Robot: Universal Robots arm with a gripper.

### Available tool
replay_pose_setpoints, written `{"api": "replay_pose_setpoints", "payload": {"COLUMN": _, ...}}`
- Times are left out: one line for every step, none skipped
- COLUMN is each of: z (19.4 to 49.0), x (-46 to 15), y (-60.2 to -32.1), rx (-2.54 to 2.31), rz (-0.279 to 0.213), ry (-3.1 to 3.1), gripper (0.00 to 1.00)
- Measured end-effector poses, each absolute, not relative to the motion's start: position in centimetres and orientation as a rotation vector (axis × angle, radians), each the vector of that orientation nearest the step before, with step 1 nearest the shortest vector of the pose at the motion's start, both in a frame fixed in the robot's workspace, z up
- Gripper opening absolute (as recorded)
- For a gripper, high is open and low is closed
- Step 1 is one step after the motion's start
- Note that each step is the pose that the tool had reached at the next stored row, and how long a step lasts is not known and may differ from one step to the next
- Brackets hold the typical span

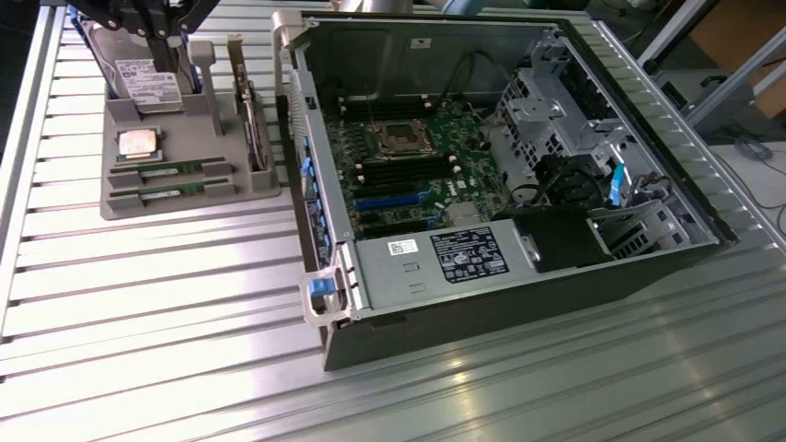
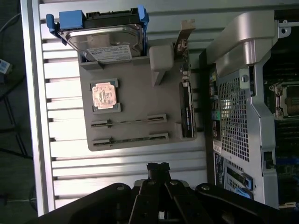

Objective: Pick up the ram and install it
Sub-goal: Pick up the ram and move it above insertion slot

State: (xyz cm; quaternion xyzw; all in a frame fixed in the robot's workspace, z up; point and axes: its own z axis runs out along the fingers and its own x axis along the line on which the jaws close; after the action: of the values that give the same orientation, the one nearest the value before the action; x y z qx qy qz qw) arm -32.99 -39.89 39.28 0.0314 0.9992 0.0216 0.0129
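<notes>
- My fingers [image 2: 154, 169] are clenched tip to tip and grasp nothing.
- They hang in the air above the tray [image 1: 123, 204] and touch nothing on it. In the exterior view they show high over its drive end.
- The ram [image 1: 168, 168] is in the tray, a green stick stood on edge between two holders.
- A second stick [image 1: 172, 191], just like it, stands parallel and just beside it in its own holders. The two do not touch.
- Both sticks are at the tray end opposite the drive [image 1: 145, 83], with the chip [image 1: 135, 143] lying flat between the drive and them.
- A card [image 1: 252, 120] stands on edge along the tray side that faces the case [image 1: 491, 313].
- The tray sits on the table [image 1: 184, 322], near the table's edge at the exterior view's left.
- The case lies open just beside the tray, toward the table's middle, with its board [image 1: 418, 184] facing up.
- From the wrist view the second stick seems the one closer to my fingers, though I cannot be sure at this angle.
</notes>
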Motion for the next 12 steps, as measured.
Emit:
{"api": "replay_pose_setpoints", "payload": {"z": 39.28, "x": -32.98, "y": -39.89, "rx": 0.082, "rz": 0.068, "ry": 3.114, "gripper": 0.10}}
{"api": "replay_pose_setpoints", "payload": {"z": 39.28, "x": -32.98, "y": -39.89, "rx": 0.067, "rz": 0.068, "ry": 3.115, "gripper": 0.10}}
{"api": "replay_pose_setpoints", "payload": {"z": 39.28, "x": -32.98, "y": -39.89, "rx": 0.046, "rz": 0.068, "ry": 3.115, "gripper": 0.10}}
{"api": "replay_pose_setpoints", "payload": {"z": 39.28, "x": -32.98, "y": -39.89, "rx": 0.006, "rz": 0.069, "ry": 3.116, "gripper": 0.10}}
{"api": "replay_pose_setpoints", "payload": {"z": 39.28, "x": -32.98, "y": -39.89, "rx": -0.045, "rz": 0.069, "ry": 3.117, "gripper": 0.10}}
{"api": "replay_pose_setpoints", "payload": {"z": 39.28, "x": -32.98, "y": -39.89, "rx": -0.088, "rz": 0.070, "ry": 3.116, "gripper": 0.10}}
{"api": "replay_pose_setpoints", "payload": {"z": 39.28, "x": -32.98, "y": -39.89, "rx": -0.122, "rz": 0.070, "ry": 3.116, "gripper": 0.10}}
{"api": "replay_pose_setpoints", "payload": {"z": 39.28, "x": -32.98, "y": -39.89, "rx": -0.154, "rz": 0.071, "ry": 3.115, "gripper": 0.10}}
{"api": "replay_pose_setpoints", "payload": {"z": 39.28, "x": -32.98, "y": -39.89, "rx": -0.183, "rz": 0.071, "ry": 3.114, "gripper": 0.10}}
{"api": "replay_pose_setpoints", "payload": {"z": 39.28, "x": -32.98, "y": -39.89, "rx": -0.218, "rz": 0.071, "ry": 3.112, "gripper": 0.10}}
{"api": "replay_pose_setpoints", "payload": {"z": 39.28, "x": -32.98, "y": -39.89, "rx": -0.257, "rz": 0.072, "ry": 3.109, "gripper": 0.10}}
{"api": "replay_pose_setpoints", "payload": {"z": 39.28, "x": -32.98, "y": -39.89, "rx": -0.287, "rz": 0.072, "ry": 3.107, "gripper": 0.10}}
